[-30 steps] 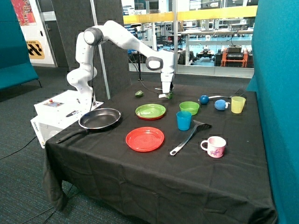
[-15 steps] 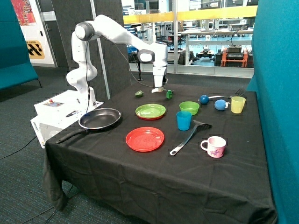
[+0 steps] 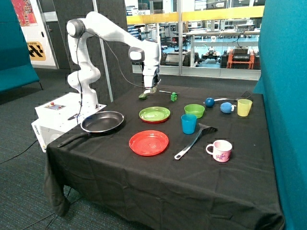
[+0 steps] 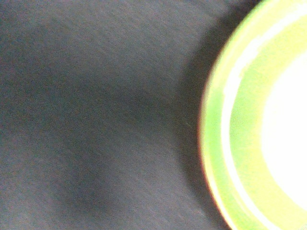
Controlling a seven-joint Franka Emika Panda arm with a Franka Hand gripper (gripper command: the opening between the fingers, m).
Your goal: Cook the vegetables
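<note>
Outside view: claw [image 3: 151,89] hangs above bench [image 3: 158,172] near dark green vegetable [image 3: 142,96], seemingly pinching the cream vegetable [image 3: 154,89]; we can't confirm the grip. Risk we see: a loose pinch drops it before the pan [image 3: 102,121], onto the green plate [image 3: 154,114].

Above the bench [image 3: 96,158] the jaws hang over bare cloth beside the green plate, clear of everything. The frying pan [image 3: 102,121] sits alone near one edge, open cloth around it. Green plate [image 3: 154,114], red plate [image 3: 149,143] and blue cup [image 3: 188,124] crowd the middle; the spatula [image 3: 194,141] lies across the path to the pink mug [image 3: 220,150]
</note>
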